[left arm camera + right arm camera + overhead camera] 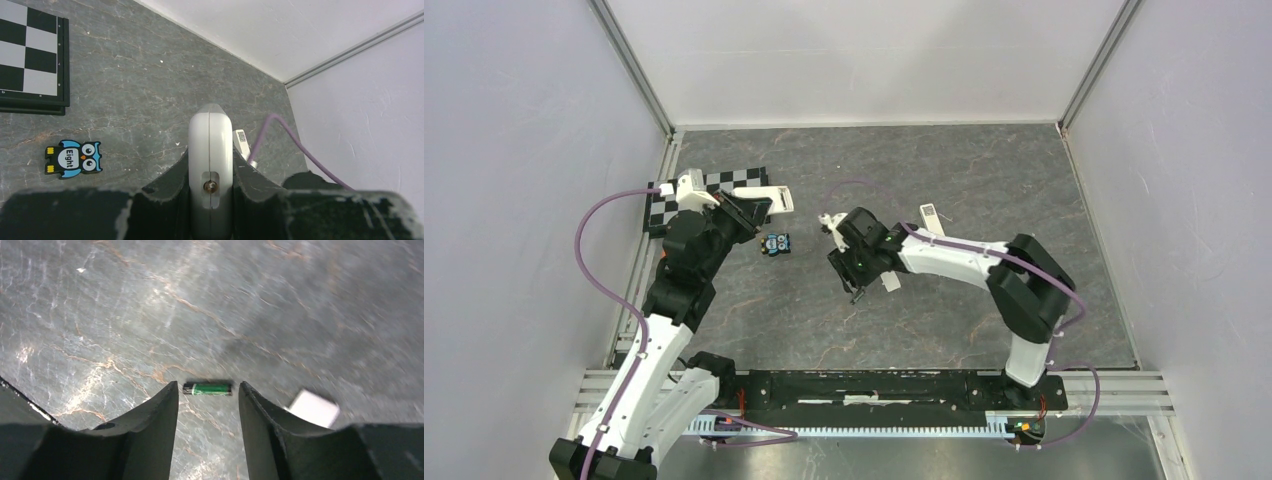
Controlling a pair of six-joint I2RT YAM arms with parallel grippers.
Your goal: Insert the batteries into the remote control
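Clamps remote control (210,142) in left gripper (210,172), hangs right gripper (207,405) open over green battery (207,389) mid-frame, apparently with none loaded yet.

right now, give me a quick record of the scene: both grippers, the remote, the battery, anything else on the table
left gripper: shut on the remote
right gripper: open, empty, above the battery
battery: green, lying flat on the table, in line with the finger gap
white piece: on the table beside the battery
owl figure: flat on the table near the checkerboard
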